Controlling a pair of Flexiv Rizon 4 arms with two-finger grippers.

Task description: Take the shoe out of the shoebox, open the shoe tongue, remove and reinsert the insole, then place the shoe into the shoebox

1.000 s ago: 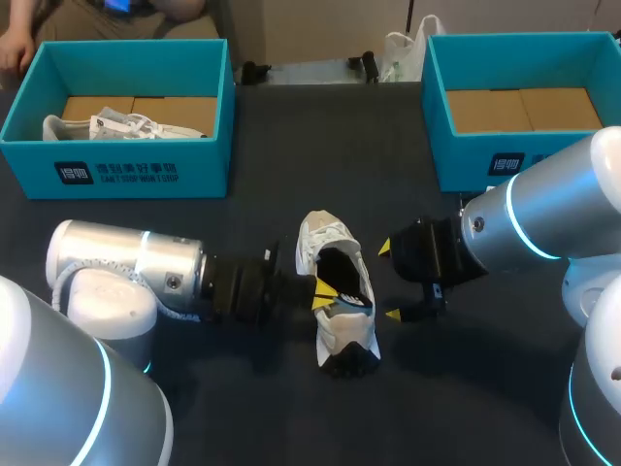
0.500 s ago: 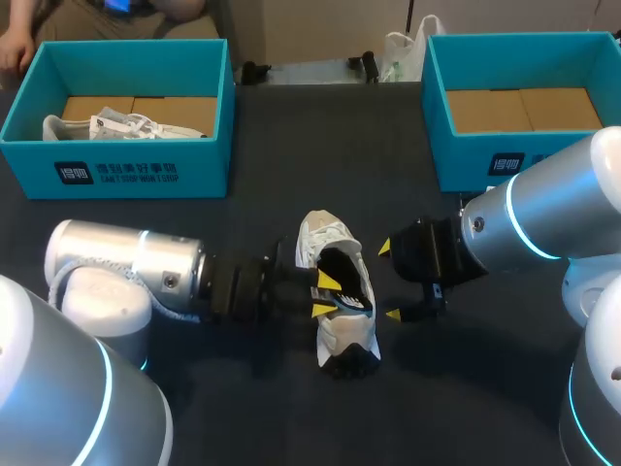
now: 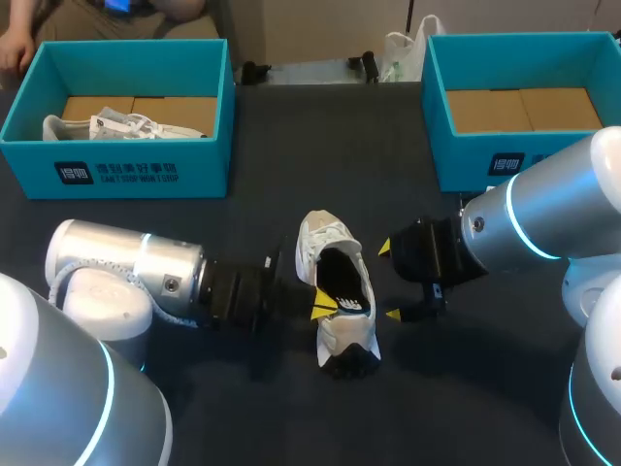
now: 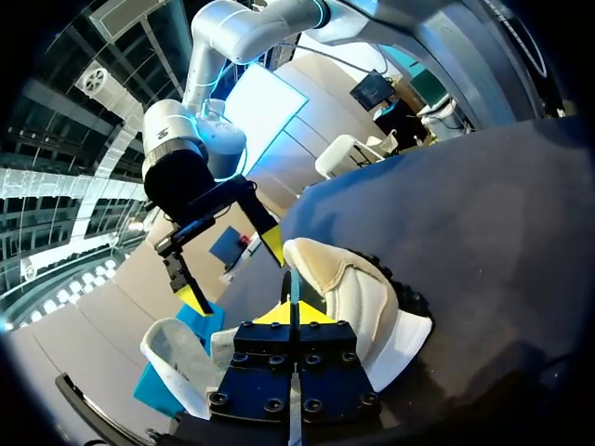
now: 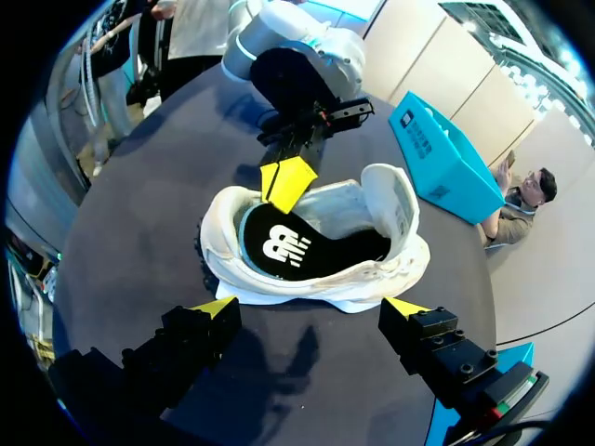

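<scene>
Lying on the bench between the arms, the white sneaker turns its long side to both. The left gripper has fingers pinched together on the insole's edge, at the shoe's rim. The right gripper has fingers spread wide, empty, just beside it.

The shoe lies mid-table toward the near edge, with the left gripper at its left side and the right gripper just beside its right side, the left shoebox, holding a second shoe, standing far left, and the right shoebox far right.
</scene>
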